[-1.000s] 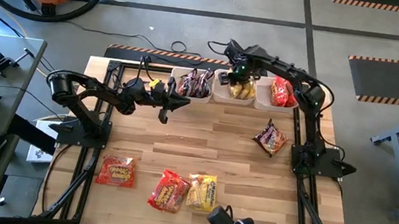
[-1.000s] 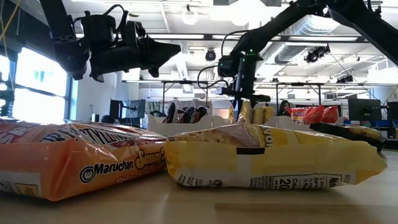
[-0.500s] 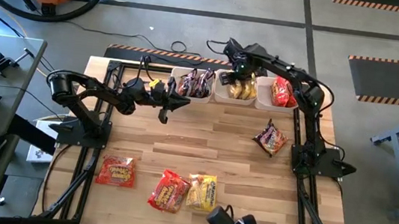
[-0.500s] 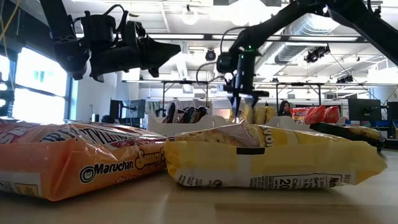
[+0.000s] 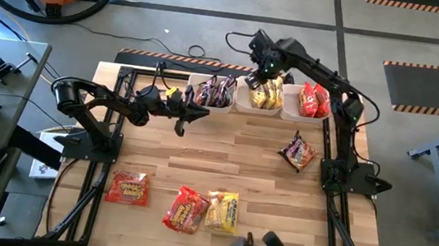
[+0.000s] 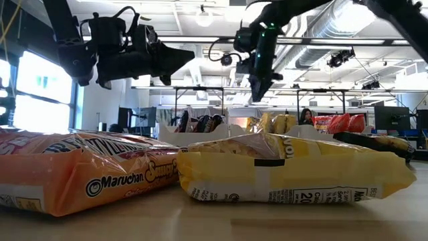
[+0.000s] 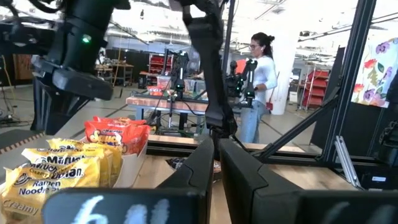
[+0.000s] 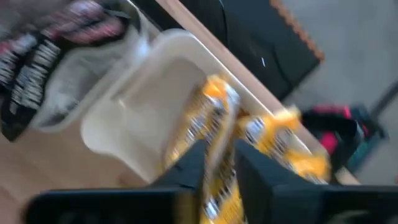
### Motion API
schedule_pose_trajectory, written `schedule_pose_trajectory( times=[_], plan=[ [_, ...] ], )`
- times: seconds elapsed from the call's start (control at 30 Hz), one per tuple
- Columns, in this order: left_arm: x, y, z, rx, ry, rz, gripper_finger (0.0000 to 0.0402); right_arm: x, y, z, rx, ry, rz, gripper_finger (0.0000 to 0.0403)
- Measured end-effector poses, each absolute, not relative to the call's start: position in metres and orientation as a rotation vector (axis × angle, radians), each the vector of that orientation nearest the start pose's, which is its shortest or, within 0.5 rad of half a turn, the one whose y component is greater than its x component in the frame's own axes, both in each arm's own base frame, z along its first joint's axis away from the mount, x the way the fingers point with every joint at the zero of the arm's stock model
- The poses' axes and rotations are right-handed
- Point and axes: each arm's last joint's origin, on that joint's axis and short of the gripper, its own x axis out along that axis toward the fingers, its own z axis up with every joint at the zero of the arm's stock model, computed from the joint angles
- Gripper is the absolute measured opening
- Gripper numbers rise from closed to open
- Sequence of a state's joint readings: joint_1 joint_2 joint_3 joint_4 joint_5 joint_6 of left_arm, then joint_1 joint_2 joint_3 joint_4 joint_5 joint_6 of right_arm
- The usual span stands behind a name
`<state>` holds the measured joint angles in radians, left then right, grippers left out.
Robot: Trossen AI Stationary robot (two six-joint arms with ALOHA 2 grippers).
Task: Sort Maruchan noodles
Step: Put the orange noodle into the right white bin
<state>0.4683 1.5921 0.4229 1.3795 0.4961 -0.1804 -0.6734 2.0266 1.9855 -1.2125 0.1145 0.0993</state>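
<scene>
My right gripper (image 5: 265, 68) (image 6: 258, 97) hangs open above the middle white bin (image 5: 242, 102), fingers pointing down, touching nothing; the right wrist view shows the bin's yellow packets (image 8: 214, 112) under its fingers (image 8: 217, 152). Dark packets (image 5: 215, 91) stand in the left bin and red ones (image 5: 313, 101) in the right bin. On the table lie a maroon packet (image 5: 297, 151), a red packet (image 5: 127, 187), another red one (image 5: 185, 210) and a yellow one (image 5: 223, 211). My left gripper (image 5: 204, 111) (image 6: 189, 52) (image 7: 216, 146) waits shut in the air, just in front of the left bin.
Three white bins stand in a row along the table's far edge. Dark arm frames run along the left and right sides. In the low view a red packet (image 6: 73, 174) and the yellow one (image 6: 287, 171) lie close to the near edge. A person (image 7: 258, 81) stands beyond the table.
My right gripper has risen straight up out of the middle bin. The yellow packets stay in the bin. My left arm has kept still.
</scene>
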Motion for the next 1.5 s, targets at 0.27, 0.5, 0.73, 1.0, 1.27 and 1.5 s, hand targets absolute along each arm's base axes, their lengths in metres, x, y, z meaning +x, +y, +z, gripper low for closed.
schedule_pose_trajectory(
  times=[0.27, 0.5, 0.73, 1.0, 1.27, 1.5],
  plan=[
    [0.246, 0.11, 0.176, -0.096, -0.097, -0.034, 0.0019, 0.317, -0.194, 0.241, 0.311, 0.729, -0.588, 0.0021],
    [0.251, 0.105, 0.166, -0.082, 0.013, -0.048, 0.0019, 0.293, -0.119, 0.196, 0.229, 0.367, -0.407, 0.0002],
    [0.267, 0.084, 0.16, -0.068, 0.137, -0.132, 0.0019, 0.273, -0.089, 0.169, 0.202, 0.302, -0.357, 0.0004],
    [0.264, 0.032, 0.132, -0.174, 0.529, -0.2, 0.004, 0.27, -0.081, 0.16, 0.251, 0.367, -0.268, 0.0004],
    [0.251, -0.022, 0.125, -0.392, 0.86, -0.334, 0.0118, 0.272, -0.075, 0.16, 0.205, 0.366, -0.268, 0.0004],
    [0.249, -0.052, 0.122, -0.349, 0.875, -0.306, 0.0162, 0.272, -0.075, 0.16, 0.206, 0.367, -0.263, 0.0004]
  ],
)
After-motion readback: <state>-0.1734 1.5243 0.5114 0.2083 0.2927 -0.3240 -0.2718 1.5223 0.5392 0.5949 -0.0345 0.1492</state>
